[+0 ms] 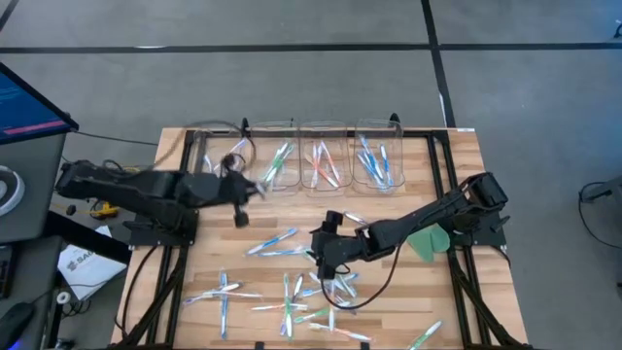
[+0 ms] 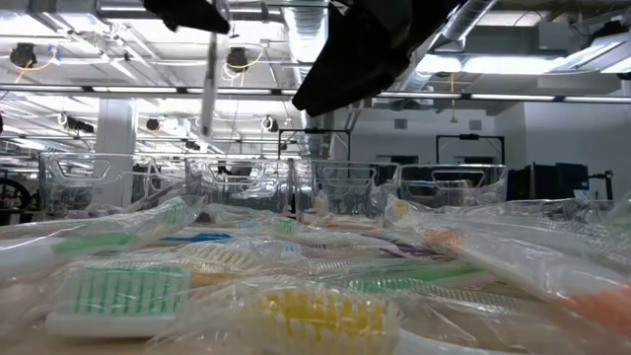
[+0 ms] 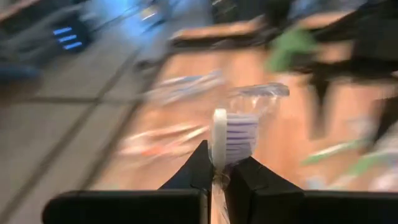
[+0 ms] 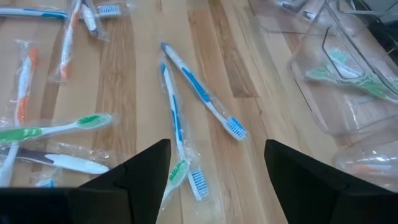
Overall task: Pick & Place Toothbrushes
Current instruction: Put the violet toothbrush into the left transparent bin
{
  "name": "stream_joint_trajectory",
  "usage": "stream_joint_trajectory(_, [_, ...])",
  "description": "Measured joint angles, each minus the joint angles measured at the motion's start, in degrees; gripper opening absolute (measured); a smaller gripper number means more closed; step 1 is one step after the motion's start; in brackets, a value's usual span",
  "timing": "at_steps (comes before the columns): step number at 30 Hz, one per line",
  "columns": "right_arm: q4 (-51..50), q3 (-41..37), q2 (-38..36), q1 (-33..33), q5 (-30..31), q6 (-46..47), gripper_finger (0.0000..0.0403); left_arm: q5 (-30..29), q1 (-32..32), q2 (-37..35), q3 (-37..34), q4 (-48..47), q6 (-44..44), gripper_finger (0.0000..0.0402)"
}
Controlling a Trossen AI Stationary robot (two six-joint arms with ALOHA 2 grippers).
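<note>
Left gripper [image 3: 217, 177] fingers pinched together; right gripper [image 4: 214, 165] fingers spread, low.

Lab: exposed ceiling ducts [image 2: 552, 39], monitor [image 1: 29, 102].

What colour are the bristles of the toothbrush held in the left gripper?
Purple, seen best in the left wrist view: toothbrush, left gripper.

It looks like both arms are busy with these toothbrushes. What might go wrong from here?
The left hand pinches a wrapped purple toothbrush only by its neck, so it may slip or swing before reaching the bins. The right hand is open above two blue toothbrushes lying close together, so it might catch both, or just the slippery wrapper.
</note>
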Motion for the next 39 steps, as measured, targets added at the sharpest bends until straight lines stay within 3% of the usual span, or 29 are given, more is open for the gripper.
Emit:
stream_joint_trajectory(5, [0.0, 0.0, 0.0, -0.1, 0.0, 0.8, 0.0255, -10.3, 3.6, 0.0, 9.2, -16.4, -3.2, 0.0009])
stream_joint_trajectory(12, [0.0, 0.0, 0.0, -0.3, -0.9, 0.9, 0.0255, -13.1, 18.7, -0.9, 12.2, -32.9, -11.6, 0.001])
stream_joint_trajectory(17, [0.0, 0.0, 0.0, -0.2, -0.9, 0.9, 0.0255, -5.7, 31.9, -1.0, 11.7, -36.2, -13.5, 0.0017])
stream_joint_trajectory(22, [0.0, 0.0, 0.0, -0.3, -0.9, 0.9, 0.0255, -0.9, 41.0, -0.5, 7.9, -33.9, -8.4, 0.0024])
stream_joint_trajectory(27, [0.0, 0.0, 0.0, -0.3, -0.9, 0.9, 0.0255, 1.5, 45.3, -0.5, 2.4, -27.9, -4.6, 0.0022])
stream_joint_trajectory(32, [0.0, 0.0, 0.0, -0.3, -0.9, 0.9, 0.0255, 10.3, 48.2, 0.7, 0.0, -26.9, -4.6, 0.003])
stream_joint_trajectory(39, [-0.2, 0.0, 0.0, -0.1, -1.0, 1.1, 0.0255, 10.8, 50.9, 2.0, -1.5, -26.6, -4.6, 0.0077])
